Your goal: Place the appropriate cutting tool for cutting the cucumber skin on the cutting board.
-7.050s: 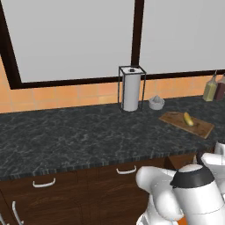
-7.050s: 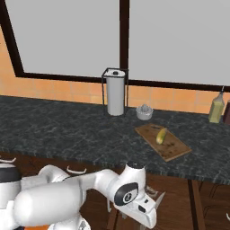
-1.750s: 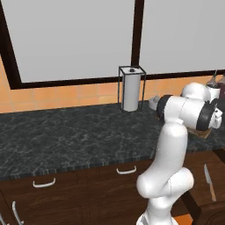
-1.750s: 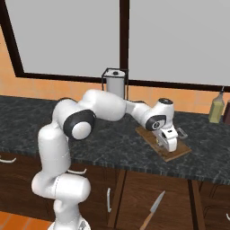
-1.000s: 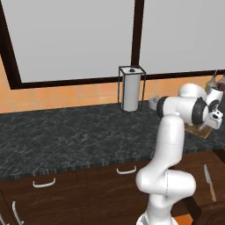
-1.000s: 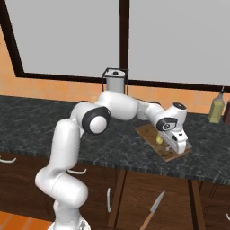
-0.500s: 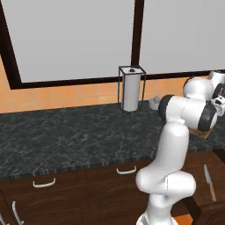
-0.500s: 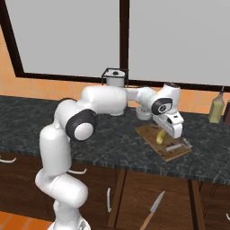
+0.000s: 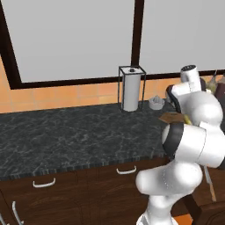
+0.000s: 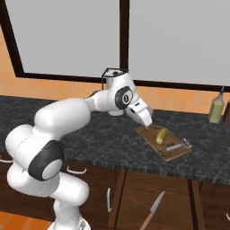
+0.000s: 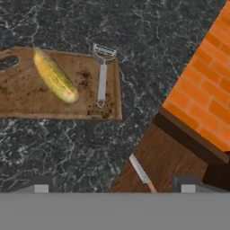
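Note:
The brown cutting board [image 10: 152, 134] lies on the dark counter, its bare wood also in the hand view [image 11: 27, 101]. On it rests the yellow-green cucumber [image 10: 160, 134] [image 11: 55, 75]. Beside the cucumber lies a silver peeler [image 10: 176, 146] [image 11: 102, 77], its head just over the board's edge. My gripper [image 10: 144, 116] hovers above the board's left end, open and holding nothing; its grey fingertips [image 11: 42, 186] stand wide apart. In the left base view my own arm hides most of the board [image 9: 170, 117].
A knife [image 10: 152, 215] [image 11: 143, 174] lies in the open drawer below the counter. A paper towel holder [image 9: 131, 88] and a small white dish [image 9: 156, 102] stand at the back wall. A bottle [image 10: 216, 110] sits at the far right of the counter.
My gripper has lifted off the board and pulled back to the left. The peeler stays lying on the board beside the cucumber.

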